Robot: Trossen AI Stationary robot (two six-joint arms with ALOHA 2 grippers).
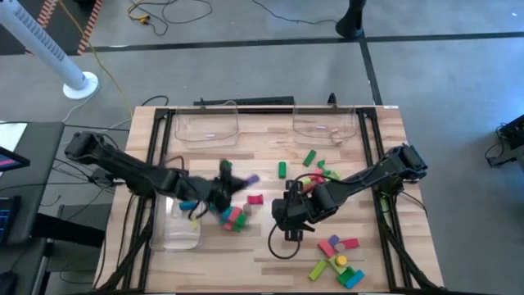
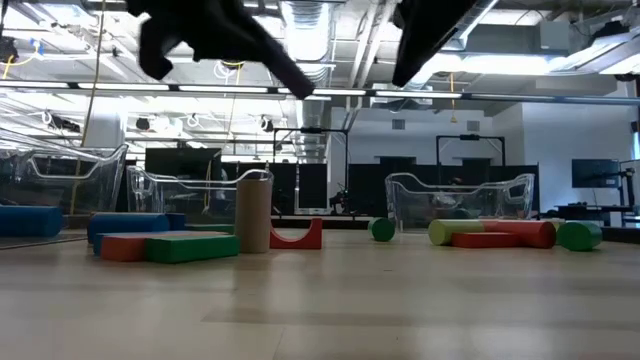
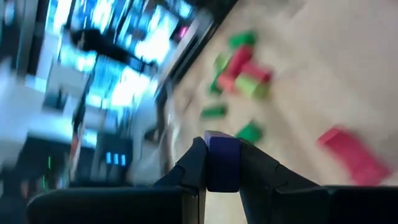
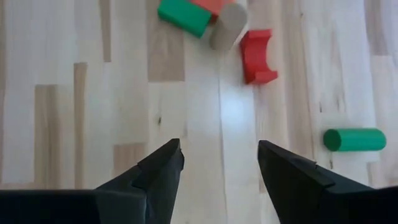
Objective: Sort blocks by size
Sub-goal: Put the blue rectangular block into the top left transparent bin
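Small coloured blocks lie scattered on the wooden table: one cluster [image 1: 233,215] left of the middle, another [image 1: 336,262] at the near right. My left gripper [image 1: 241,180] hangs above the table's middle, shut on a purple block [image 3: 222,149]. My right gripper [image 1: 291,233] stands open over bare wood near the centre with nothing between its fingers. In the right wrist view a red arch [image 4: 258,56], a plain wooden cylinder [image 4: 229,25] and a green cylinder [image 4: 354,139] lie beyond that gripper [image 4: 221,155]. My left gripper pinches the purple block by two opposite sides [image 3: 211,168] between its two fingers [image 3: 194,165]. The block's end sticks out a little past the fingertips. The block is lifted clear of the table.
Two clear bins [image 1: 205,123] [image 1: 327,123] stand along the far edge, and a third [image 1: 176,225] sits at the near left under my left arm. Single green blocks [image 1: 282,169] [image 1: 309,157] and a pink one [image 1: 255,198] lie around the middle. Black rails run along both table sides.
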